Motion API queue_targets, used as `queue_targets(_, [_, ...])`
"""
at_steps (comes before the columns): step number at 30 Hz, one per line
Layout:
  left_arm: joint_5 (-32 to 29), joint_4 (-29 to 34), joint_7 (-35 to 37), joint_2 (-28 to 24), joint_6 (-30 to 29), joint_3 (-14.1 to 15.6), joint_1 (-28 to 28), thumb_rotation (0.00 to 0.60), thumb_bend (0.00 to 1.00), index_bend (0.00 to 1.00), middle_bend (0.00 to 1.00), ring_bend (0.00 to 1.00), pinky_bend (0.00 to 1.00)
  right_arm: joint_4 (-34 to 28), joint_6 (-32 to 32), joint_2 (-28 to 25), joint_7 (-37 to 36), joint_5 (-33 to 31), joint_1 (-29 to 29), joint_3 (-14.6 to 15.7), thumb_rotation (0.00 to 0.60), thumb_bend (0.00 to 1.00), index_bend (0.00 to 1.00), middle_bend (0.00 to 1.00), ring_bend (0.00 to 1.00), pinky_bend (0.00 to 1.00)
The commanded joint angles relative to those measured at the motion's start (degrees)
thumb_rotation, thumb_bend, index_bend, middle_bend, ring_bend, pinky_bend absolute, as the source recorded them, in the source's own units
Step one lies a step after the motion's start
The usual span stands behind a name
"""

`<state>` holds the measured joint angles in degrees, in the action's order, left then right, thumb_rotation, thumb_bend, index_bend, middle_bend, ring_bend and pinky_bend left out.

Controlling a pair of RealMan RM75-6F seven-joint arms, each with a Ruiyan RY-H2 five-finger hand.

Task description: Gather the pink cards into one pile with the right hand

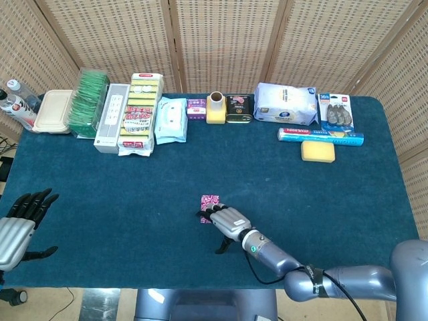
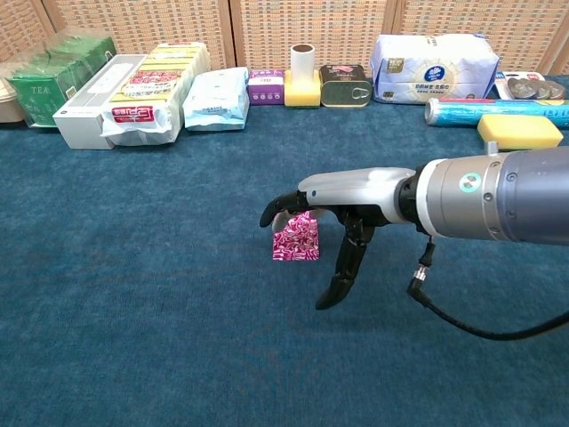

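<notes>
A pile of pink patterned cards [image 1: 208,200] [image 2: 295,243] lies on the blue table cloth [image 1: 120,194] near the middle front. My right hand [image 1: 227,219] [image 2: 333,197] reaches in from the right and hovers over the pile. Its fingers stretch across the cards' far edge and hide part of them, and its thumb hangs down to the right of the pile. Whether the fingertips touch the cards I cannot tell; nothing is gripped. My left hand [image 1: 17,221] stays at the front left corner with fingers spread, holding nothing, outside the chest view.
Along the back edge stand green tea boxes [image 1: 88,101], snack packs [image 1: 139,114], a wipes pack [image 1: 171,120], a yellow holder with a roll [image 1: 215,108], a tin [image 1: 238,109] and a tissue pack [image 1: 285,103]. A foil roll [image 1: 321,136] and yellow sponge [image 1: 317,151] lie back right.
</notes>
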<state>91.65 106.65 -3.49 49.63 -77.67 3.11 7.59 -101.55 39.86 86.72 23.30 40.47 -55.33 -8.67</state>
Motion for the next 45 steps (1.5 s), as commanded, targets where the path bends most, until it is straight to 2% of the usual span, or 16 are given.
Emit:
queue_targets(1, [0.03, 0.11, -0.15, 0.03, -0.04, 0.03, -0.02, 0.6, 0.06, 0.0, 0.0, 0.0, 0.0, 1.26, 0.02, 0.25, -0.17, -0.91, -0.84, 0.67, 0.6, 0.0, 0.12, 0.15, 0.04, 0.0])
queue_targets(12, [-0.05, 0.22, -0.29, 0.09, -0.18, 0.06, -0.06, 0.6, 0.06, 0.0, 0.0, 0.0, 0.0, 3.3, 0.52, 0.87, -0.4, -4.1, -3.28, 3.18, 0.6, 0.0, 0.12, 0.15, 0.04, 0.0])
queue_targets(23, [0.18, 0.2, 0.03, 0.0, -0.43, 0.17, -0.14, 0.6, 0.06, 0.0, 0.0, 0.0, 0.0, 4.5, 4.26, 0.95, 2.38, -7.63, -5.2, 5.78, 0.6, 0.0, 0.13, 0.16, 0.05, 0.0])
queue_targets(30, [0.26, 0.2, 0.16, -0.05, -0.58, 0.2, -0.19, 0.6, 0.06, 0.0, 0.0, 0.0, 0.0, 6.37, 5.1, 0.66, 3.24, -11.38, -6.21, 6.13, 0.6, 0.0, 0.13, 0.16, 0.05, 0.0])
queue_targets(37, [0.57, 0.14, 0.49, -0.15, -0.85, 0.29, -0.29, 0.6, 0.06, 0.0, 0.0, 0.0, 0.0, 12.16, 2.65, -0.62, 2.51, -19.68, -7.37, 6.15, 0.6, 0.0, 0.13, 0.16, 0.05, 0.0])
queue_targets(45, [0.63, 0.09, 0.52, -0.15, -0.77, 0.34, -0.25, 0.6, 0.06, 0.0, 0.0, 0.0, 0.0, 14.43, 1.6, -2.49, 1.41, -22.82, -7.56, 5.95, 0.6, 0.0, 0.13, 0.16, 0.05, 0.0])
